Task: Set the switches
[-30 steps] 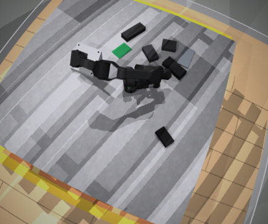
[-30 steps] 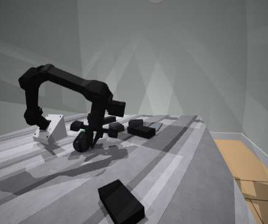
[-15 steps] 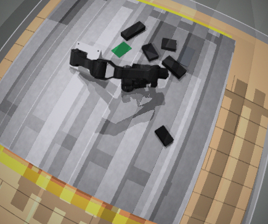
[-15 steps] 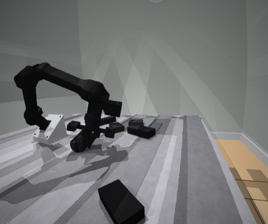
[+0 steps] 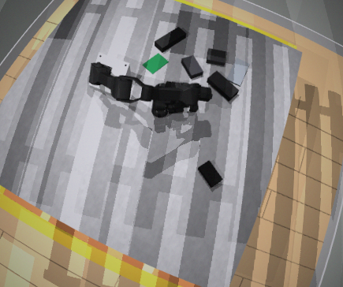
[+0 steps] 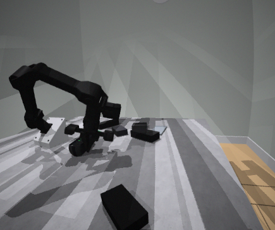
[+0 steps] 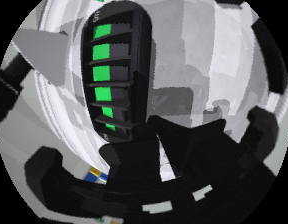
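Note:
The dark grey controller unit lies on the bench with its switch side up. In the wrist view its six rocker switches run in a row, each with a green end on the left and a dark end on the right. I cannot tell which ends are pressed down. My gripper is shut with nothing between the fingers. It points down at the near end of the switch row. In the top view the arm covers most of the unit.
A green flat plate and several black blocks lie behind the unit. A pale plate lies there too. One black block lies apart in front. The arm's white base mount is at the left.

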### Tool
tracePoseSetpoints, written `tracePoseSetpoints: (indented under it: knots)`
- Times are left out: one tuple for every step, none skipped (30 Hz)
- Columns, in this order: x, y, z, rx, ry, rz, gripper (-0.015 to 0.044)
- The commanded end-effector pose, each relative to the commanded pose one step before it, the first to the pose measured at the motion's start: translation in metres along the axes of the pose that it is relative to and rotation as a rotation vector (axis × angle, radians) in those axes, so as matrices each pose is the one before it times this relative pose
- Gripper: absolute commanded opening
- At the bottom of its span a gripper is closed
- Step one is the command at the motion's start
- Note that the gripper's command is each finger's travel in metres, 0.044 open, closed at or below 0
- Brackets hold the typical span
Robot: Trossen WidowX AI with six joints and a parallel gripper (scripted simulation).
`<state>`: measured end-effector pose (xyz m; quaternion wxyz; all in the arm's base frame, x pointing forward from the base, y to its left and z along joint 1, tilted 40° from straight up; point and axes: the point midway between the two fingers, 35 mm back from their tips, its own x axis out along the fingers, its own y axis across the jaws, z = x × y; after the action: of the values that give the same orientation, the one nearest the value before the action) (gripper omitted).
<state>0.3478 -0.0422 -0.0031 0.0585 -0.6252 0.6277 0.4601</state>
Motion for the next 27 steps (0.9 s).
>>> tracePoseSetpoints:
  knots:
    - [0.00622, 0.00820, 0.00223, -0.0151, -0.00492, 0.01889, 0.0000]
    - [0.00035, 0.00108, 0.00021, -0.0001, 0.00000, 0.00007, 0.0000]
    - [0.00037, 0.00115, 0.00024, -0.0001, 0.00000, 0.00007, 0.0000]
    - [0.00032, 0.00099, 0.00020, 0.0000, 0.00000, 0.00006, 0.0000]
    - [0.00031, 0.00095, 0.00019, 0.0000, 0.00000, 0.00006, 0.0000]
    - [0.00031, 0.00096, 0.00020, 0.0000, 0.00000, 0.00006, 0.0000]
    - [0.00031, 0.00098, 0.00023, 0.0000, 0.00000, 0.00006, 0.0000]
    - [0.00028, 0.00088, 0.00027, 0.0000, 0.00000, 0.00005, 0.0000]
    - [0.00029, 0.00089, 0.00029, 0.0000, 0.00000, 0.00005, 0.0000]
    - [0.00022, 0.00069, 0.00017, 0.0000, 0.00000, 0.00004, 0.0000]
    - [0.00023, 0.00071, 0.00022, 0.0000, 0.00000, 0.00004, 0.0000]
    - [0.00027, 0.00083, 0.00028, 0.0000, 0.00000, 0.00005, 0.0000]
    - [0.00025, 0.00077, 0.00022, 0.0000, 0.00000, 0.00005, 0.0000]
    - [0.00020, 0.00063, 0.00015, 0.0000, 0.00000, 0.00004, 0.0000]
    - [0.00020, 0.00063, 0.00015, 0.0000, 0.00000, 0.00004, 0.0000]
    - [0.00021, 0.00067, 0.00021, 0.0000, 0.00000, 0.00004, 0.0000]
    - [0.00023, 0.00073, 0.00027, 0.0000, 0.00000, 0.00004, 0.0000]
    - [0.00016, 0.00051, 0.00020, 0.0000, 0.00000, 0.00003, 0.0000]
    - [0.00020, 0.00063, 0.00019, 0.0000, 0.00000, 0.00004, 0.0000]
    - [0.00022, 0.00070, 0.00023, 0.0000, 0.00000, 0.00004, 0.0000]
    - [0.00025, 0.00079, 0.00026, 0.0000, 0.00000, 0.00005, 0.0000]
    - [0.00020, 0.00062, 0.00019, 0.0000, 0.00000, 0.00004, 0.0000]
    - [0.00019, 0.00059, 0.00018, 0.0000, 0.00000, 0.00004, 0.0000]
    - [0.00021, 0.00065, 0.00020, 0.0000, 0.00000, 0.00004, 0.0000]
    - [0.00023, 0.00071, 0.00023, 0.0000, 0.00000, 0.00004, 0.0000]
    - [0.00022, 0.00070, 0.00027, 0.0000, 0.00000, 0.00004, 0.0000]
    - [0.00019, 0.00059, 0.00023, 0.0000, 0.00000, 0.00004, 0.0000]
